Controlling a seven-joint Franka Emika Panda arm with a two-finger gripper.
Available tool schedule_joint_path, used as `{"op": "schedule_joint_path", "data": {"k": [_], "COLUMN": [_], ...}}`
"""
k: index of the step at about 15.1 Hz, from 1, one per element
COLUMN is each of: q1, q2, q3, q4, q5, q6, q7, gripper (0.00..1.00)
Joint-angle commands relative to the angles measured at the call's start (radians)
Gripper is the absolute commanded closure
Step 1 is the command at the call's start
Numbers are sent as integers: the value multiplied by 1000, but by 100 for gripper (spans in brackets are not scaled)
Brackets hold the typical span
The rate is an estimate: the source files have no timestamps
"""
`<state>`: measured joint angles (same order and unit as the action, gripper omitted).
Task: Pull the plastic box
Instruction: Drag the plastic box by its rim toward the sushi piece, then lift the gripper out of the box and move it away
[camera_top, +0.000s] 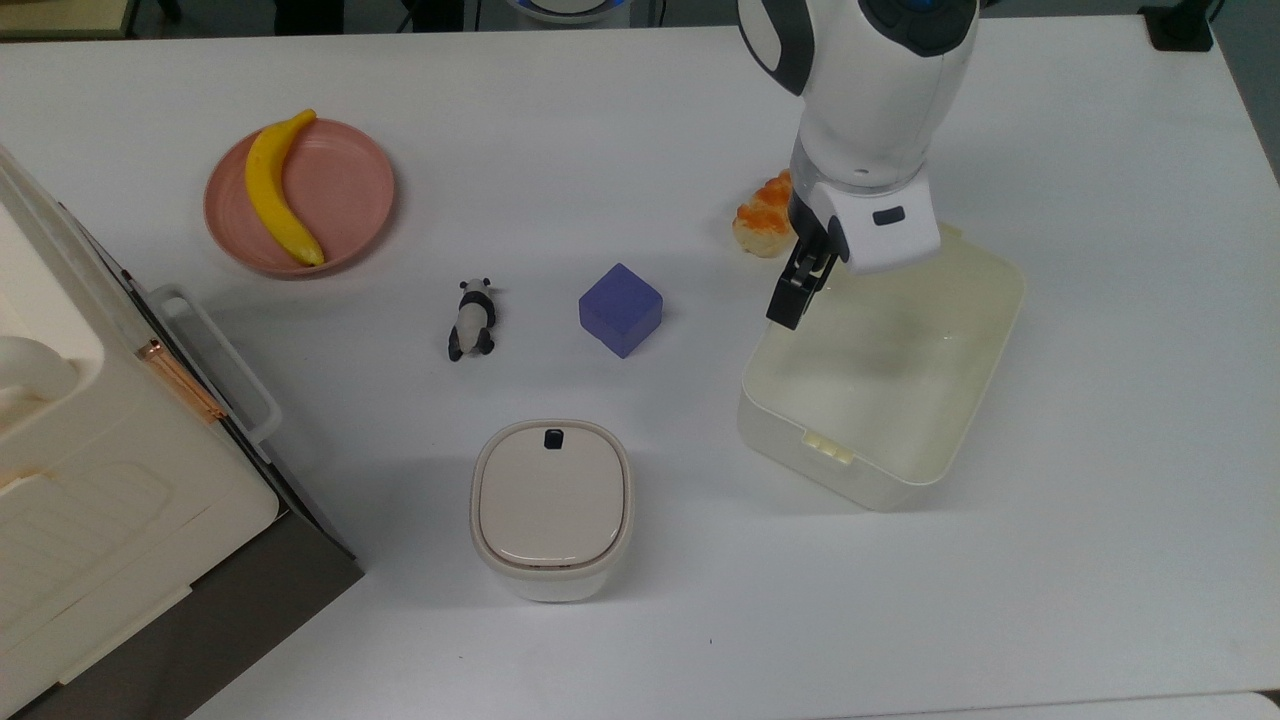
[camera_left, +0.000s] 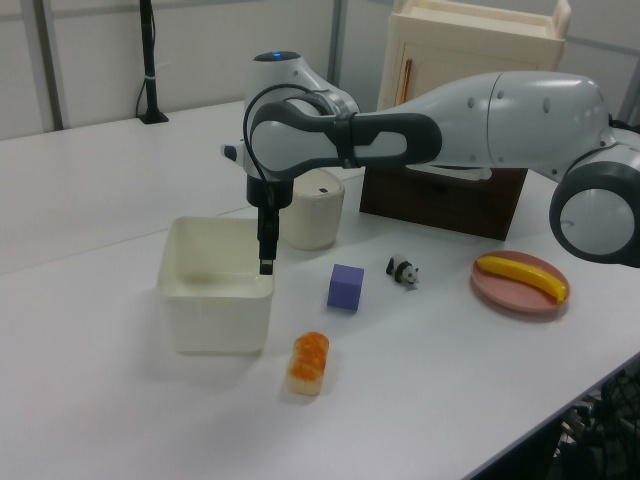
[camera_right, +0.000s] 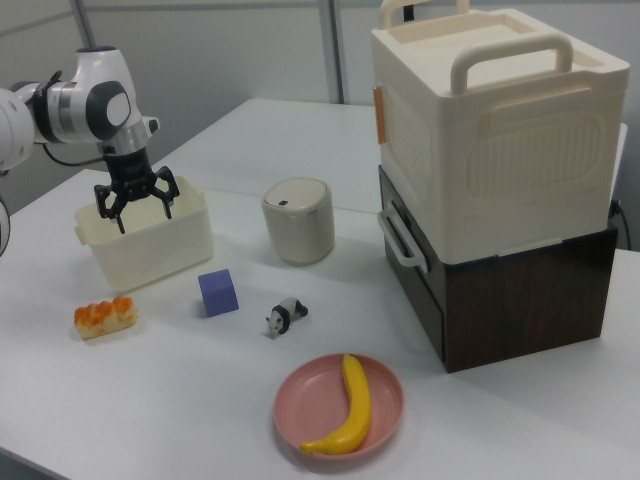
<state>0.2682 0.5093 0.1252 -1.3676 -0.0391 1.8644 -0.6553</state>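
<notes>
Gripper (camera_right: 134, 208) spread wide, fingers just inside plastic box (camera_top: 900, 400) wall; purple cube (camera_top: 620, 309) near, beside it on worktop (camera_top: 640, 620).

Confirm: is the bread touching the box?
Apart. The left view shows a strip of bare table between the bread and the box.
</notes>
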Motion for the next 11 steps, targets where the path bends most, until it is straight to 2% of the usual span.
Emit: {"op": "schedule_joint_path", "data": {"k": [1, 4, 6, 11], "q1": [3, -39, -85, -252], "q2": [-99, -199, -236, -317], "q3": [-10, -10, -10, -10], "q4": [-36, -47, -41, -41], "q5": [79, 87, 84, 80], "q6": [-5, -40, -132, -309], "q7": [116, 225, 298, 341], "gripper": [0, 0, 0, 0]}}
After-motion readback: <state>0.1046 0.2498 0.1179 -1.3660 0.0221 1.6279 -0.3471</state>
